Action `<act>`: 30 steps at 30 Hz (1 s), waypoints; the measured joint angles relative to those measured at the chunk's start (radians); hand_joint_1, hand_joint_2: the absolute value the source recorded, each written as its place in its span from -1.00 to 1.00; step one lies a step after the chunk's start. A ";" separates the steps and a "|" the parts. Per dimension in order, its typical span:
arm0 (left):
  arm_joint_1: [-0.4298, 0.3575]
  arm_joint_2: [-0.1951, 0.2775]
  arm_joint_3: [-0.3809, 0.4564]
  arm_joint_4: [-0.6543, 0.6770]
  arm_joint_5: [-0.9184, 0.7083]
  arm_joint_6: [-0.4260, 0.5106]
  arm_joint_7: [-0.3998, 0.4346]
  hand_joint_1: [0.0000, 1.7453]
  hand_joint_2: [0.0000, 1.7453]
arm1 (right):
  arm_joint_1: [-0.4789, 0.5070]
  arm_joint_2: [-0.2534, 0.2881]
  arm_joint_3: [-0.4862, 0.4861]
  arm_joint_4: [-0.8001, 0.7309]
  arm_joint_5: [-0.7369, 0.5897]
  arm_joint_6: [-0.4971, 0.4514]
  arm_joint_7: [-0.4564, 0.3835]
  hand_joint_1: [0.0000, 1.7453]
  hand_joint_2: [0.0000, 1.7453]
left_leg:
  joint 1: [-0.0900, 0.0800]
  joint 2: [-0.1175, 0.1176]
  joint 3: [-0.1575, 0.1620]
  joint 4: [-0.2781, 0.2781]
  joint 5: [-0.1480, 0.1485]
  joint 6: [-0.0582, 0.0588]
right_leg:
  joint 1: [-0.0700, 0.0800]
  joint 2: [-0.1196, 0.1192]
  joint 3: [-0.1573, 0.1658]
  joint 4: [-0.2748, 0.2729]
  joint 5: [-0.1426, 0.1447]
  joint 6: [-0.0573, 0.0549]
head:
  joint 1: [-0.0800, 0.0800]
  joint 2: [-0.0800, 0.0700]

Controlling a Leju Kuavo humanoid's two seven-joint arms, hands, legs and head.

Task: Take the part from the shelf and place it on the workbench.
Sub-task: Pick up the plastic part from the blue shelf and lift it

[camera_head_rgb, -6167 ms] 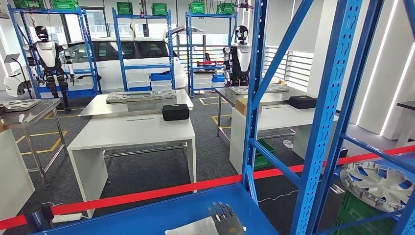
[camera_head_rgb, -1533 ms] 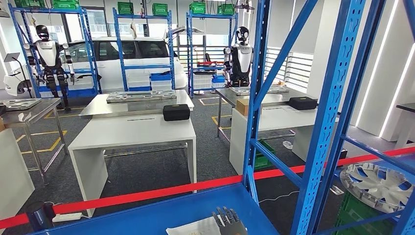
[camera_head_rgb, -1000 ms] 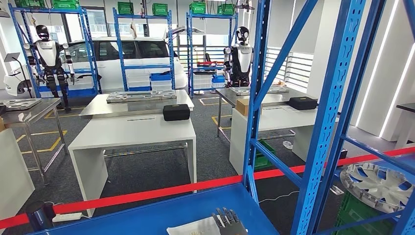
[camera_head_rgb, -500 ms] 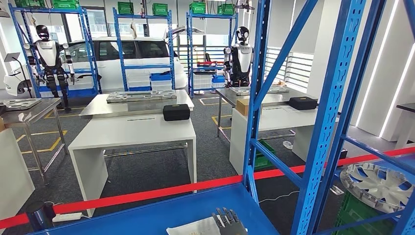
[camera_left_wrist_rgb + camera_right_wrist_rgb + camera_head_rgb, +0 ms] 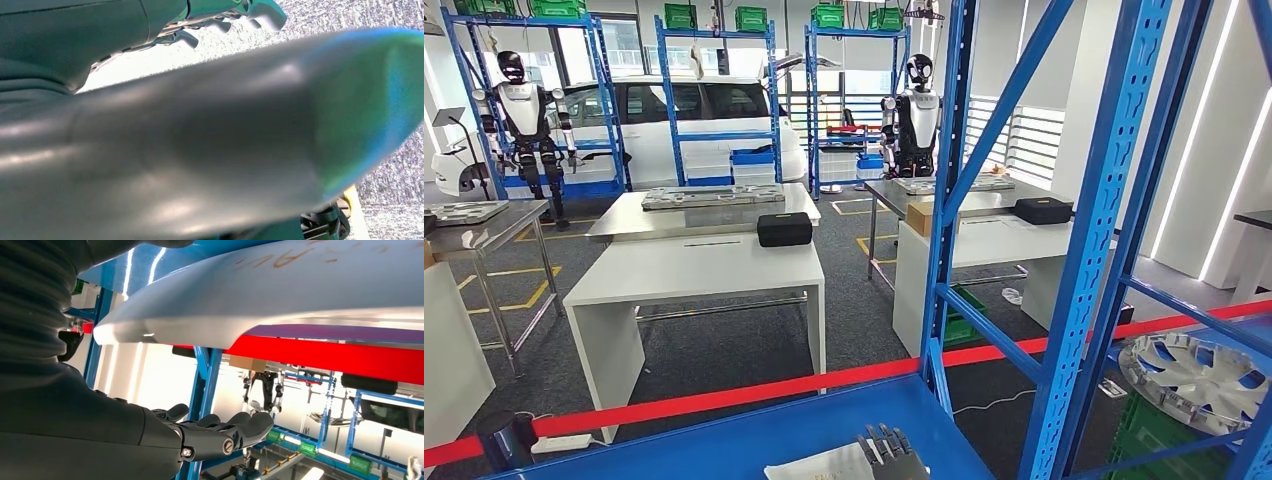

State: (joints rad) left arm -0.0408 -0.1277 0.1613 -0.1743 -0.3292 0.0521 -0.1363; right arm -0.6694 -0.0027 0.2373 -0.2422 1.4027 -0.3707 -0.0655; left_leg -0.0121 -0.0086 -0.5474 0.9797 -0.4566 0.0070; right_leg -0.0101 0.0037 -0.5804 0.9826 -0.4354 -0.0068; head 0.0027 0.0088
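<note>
The right hand (image 5: 889, 452) is held above the blue shelf (image 5: 754, 440), its fingers (image 5: 235, 429) stretched out flat and holding nothing. The white part (image 5: 819, 465) lies on the shelf just beside those fingers, not touching them. The left hand (image 5: 235, 12) hangs over grey carpet, fingers (image 5: 265, 10) loosely curled, empty.

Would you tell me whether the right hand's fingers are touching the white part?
Apart: the right wrist view shows open background between the fingers and the white part.
</note>
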 joint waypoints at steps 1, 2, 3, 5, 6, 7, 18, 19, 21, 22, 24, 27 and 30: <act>0.000 0.000 0.002 0.000 0.000 0.000 0.000 -1.00 -1.00 | 0.000 0.000 0.000 0.000 0.000 0.001 0.000 -0.81 1.00 | 0.000 0.000 0.000 0.000 0.000 0.000 | 0.000 0.000 0.000 0.000 0.000 0.000 | 0.000 0.000; 0.000 0.000 0.003 0.000 0.000 0.000 0.000 -1.00 -1.00 | 0.000 0.000 0.000 0.000 0.000 0.001 -0.001 -0.34 1.00 | 0.000 0.000 0.000 0.000 0.000 0.000 | 0.000 0.000 0.000 0.000 0.000 0.000 | 0.000 0.000; 0.000 0.000 0.004 0.000 0.000 0.000 -0.001 -1.00 -1.00 | 0.000 0.000 0.000 0.000 0.000 0.002 -0.001 0.16 1.00 | 0.000 0.000 0.000 0.000 0.000 0.000 | 0.000 0.000 0.000 0.000 0.000 0.000 | 0.000 0.000; 0.000 0.000 0.006 0.000 0.000 0.000 -0.001 -1.00 -1.00 | 0.000 0.001 0.000 0.000 0.000 0.004 -0.004 0.98 1.00 | 0.000 0.000 0.000 0.000 0.000 0.000 | 0.000 0.000 0.000 0.000 0.000 0.000 | 0.000 0.000; 0.000 0.000 0.006 0.000 0.000 0.001 -0.001 -1.00 -1.00 | 0.000 0.001 0.000 0.000 0.000 0.004 -0.006 1.00 1.00 | 0.000 0.000 0.000 0.000 0.000 0.000 | 0.000 0.000 0.000 0.000 0.000 0.000 | 0.000 0.000; 0.000 0.000 0.007 0.000 0.000 0.002 -0.001 -1.00 -1.00 | 0.000 0.001 0.000 0.000 0.000 0.005 -0.008 1.00 1.00 | 0.000 0.000 0.000 0.000 0.000 0.000 | 0.000 0.000 0.000 0.000 0.000 0.000 | 0.000 0.000; 0.000 0.000 0.012 0.000 0.000 0.009 -0.005 -1.00 -1.00 | 0.001 0.001 0.000 0.000 -0.009 0.005 -0.010 1.00 1.00 | 0.000 0.000 0.000 0.000 0.000 0.000 | 0.000 0.000 0.000 0.000 0.000 0.000 | 0.000 0.000; 0.000 0.000 0.012 0.000 0.000 0.009 -0.005 -1.00 -1.00 | 0.002 0.001 0.000 0.000 -0.009 0.004 -0.010 1.00 1.00 | 0.000 0.000 0.000 0.000 0.000 0.000 | 0.000 0.000 0.000 0.000 0.000 0.000 | 0.000 0.000; 0.000 0.000 0.013 0.000 -0.001 0.009 -0.007 -1.00 -1.00 | 0.002 0.001 0.000 0.000 -0.009 0.003 -0.010 1.00 1.00 | 0.000 0.000 0.000 0.000 0.000 0.000 | 0.000 0.000 0.000 0.000 0.000 0.000 | 0.000 0.000; 0.000 0.000 0.013 0.000 -0.001 0.009 -0.008 -1.00 -1.00 | 0.002 0.001 0.000 0.000 -0.009 0.003 -0.011 1.00 1.00 | 0.000 0.000 0.000 0.000 0.000 0.000 | 0.000 0.000 0.000 0.000 0.000 0.000 | 0.000 0.000; 0.000 0.000 0.013 0.000 -0.001 0.009 -0.013 -1.00 -1.00 | 0.002 0.001 0.000 0.000 -0.009 0.003 -0.011 1.00 1.00 | 0.000 0.000 0.000 0.000 0.000 0.000 | 0.000 0.000 0.000 0.000 0.000 0.000 | 0.000 0.000; 0.000 0.000 0.013 0.000 -0.005 0.018 -0.032 -1.00 -1.00 | 0.002 0.001 0.000 0.000 -0.009 0.003 -0.011 1.00 1.00 | 0.000 0.000 0.000 0.000 0.000 0.000 | 0.000 0.000 -0.001 0.000 0.000 0.000 | 0.000 0.000; 0.000 -0.001 0.013 0.000 -0.020 0.049 -0.064 -1.00 -1.00 | 0.002 0.001 0.000 0.000 -0.009 0.002 -0.010 1.00 1.00 | 0.000 0.000 0.000 0.000 0.000 0.000 | 0.000 0.000 -0.001 0.000 0.000 0.000 | 0.000 0.000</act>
State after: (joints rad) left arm -0.0404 -0.1283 0.1747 -0.1747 -0.3497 0.1009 -0.1999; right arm -0.6670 -0.0020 0.2368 -0.2422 1.3934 -0.3683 -0.0760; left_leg -0.0121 -0.0086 -0.5476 0.9797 -0.4568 0.0068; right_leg -0.0101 0.0038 -0.5810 0.9826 -0.4356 -0.0070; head 0.0027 0.0088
